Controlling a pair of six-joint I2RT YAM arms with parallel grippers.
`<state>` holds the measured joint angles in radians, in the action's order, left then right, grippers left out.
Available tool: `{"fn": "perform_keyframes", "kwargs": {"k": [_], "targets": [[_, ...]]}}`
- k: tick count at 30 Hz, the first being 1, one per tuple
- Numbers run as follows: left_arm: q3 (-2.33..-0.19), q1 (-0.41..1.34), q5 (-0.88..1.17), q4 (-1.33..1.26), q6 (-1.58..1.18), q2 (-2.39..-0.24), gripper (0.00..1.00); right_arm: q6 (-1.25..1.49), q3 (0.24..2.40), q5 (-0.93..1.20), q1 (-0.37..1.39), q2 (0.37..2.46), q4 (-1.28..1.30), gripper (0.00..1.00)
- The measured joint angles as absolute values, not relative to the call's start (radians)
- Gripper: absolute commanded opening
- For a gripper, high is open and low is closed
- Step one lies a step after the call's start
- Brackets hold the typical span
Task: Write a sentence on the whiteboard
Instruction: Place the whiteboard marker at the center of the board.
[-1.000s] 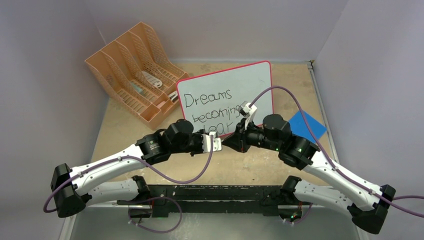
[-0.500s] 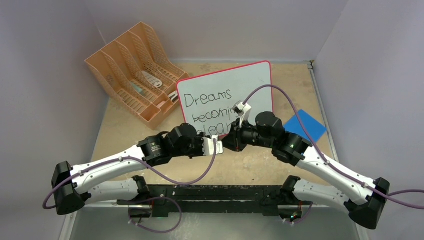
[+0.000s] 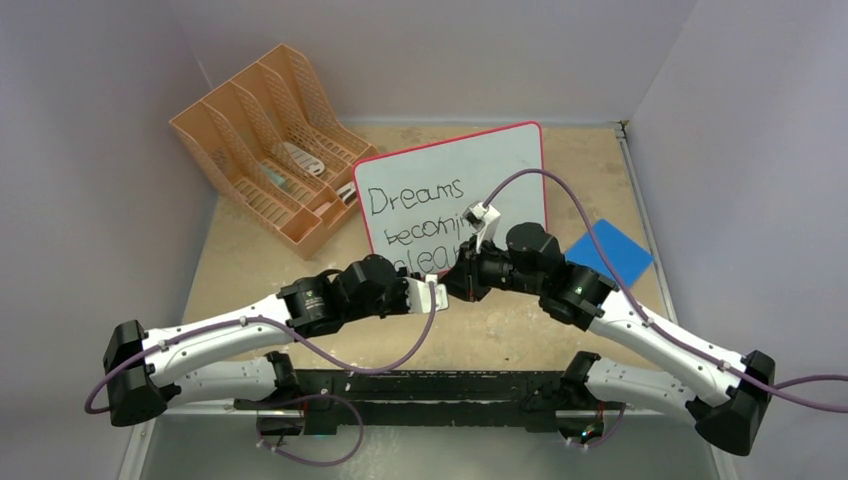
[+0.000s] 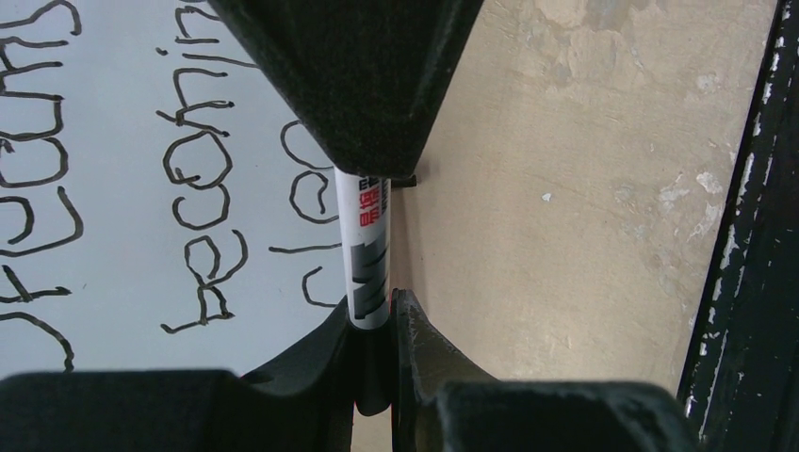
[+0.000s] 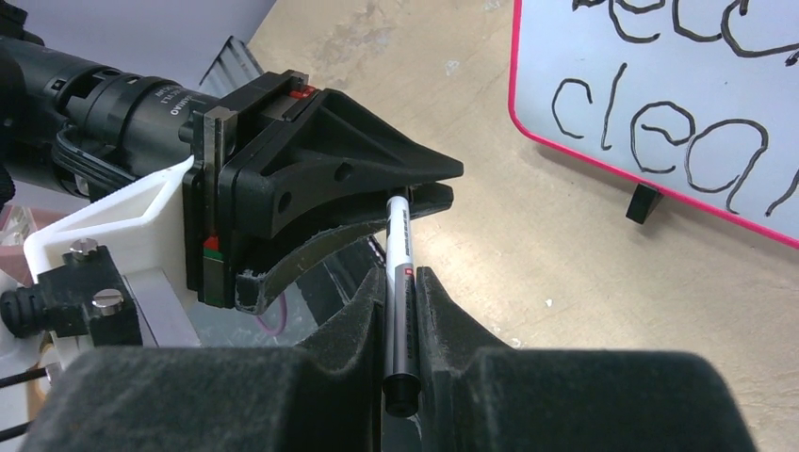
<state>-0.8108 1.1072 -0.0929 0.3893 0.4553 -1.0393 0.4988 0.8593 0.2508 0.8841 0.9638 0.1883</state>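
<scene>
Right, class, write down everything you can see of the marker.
The marker is a slim pen with a white barrel bearing red and black print, darkening to grey and a black end. It is clamped at both ends: the left gripper is shut on one, the right gripper on the other. It hangs over the table beside the whiteboard's near edge, by the word "clear". Its tip is hidden, so cap on or off cannot be told.

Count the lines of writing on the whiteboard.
3: "Dreams" on top, "becoming" in the middle, "clear" lowest on the whiteboard; the last two partly covered.
</scene>
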Motion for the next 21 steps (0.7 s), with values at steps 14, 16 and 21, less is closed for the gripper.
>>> {"fn": "perform_keyframes", "kwargs": {"k": [14, 16, 21], "targets": [[-0.78, 1.141, -0.126, 0.245, 0.428, -0.869, 0.57, 0.553, 0.613, 0.144, 0.834, 0.905, 0.093, 0.0], [-0.768, 1.138, -0.148, 0.239, 0.421, -0.839, 0.59, 0.578, 0.538, 0.15, 0.83, 0.89, 0.036, 0.0], [-0.746, 1.112, -0.217, 0.192, 0.382, -0.798, 0.66, 0.644, 0.391, 0.174, 0.83, 0.87, -0.116, 0.0]]}}
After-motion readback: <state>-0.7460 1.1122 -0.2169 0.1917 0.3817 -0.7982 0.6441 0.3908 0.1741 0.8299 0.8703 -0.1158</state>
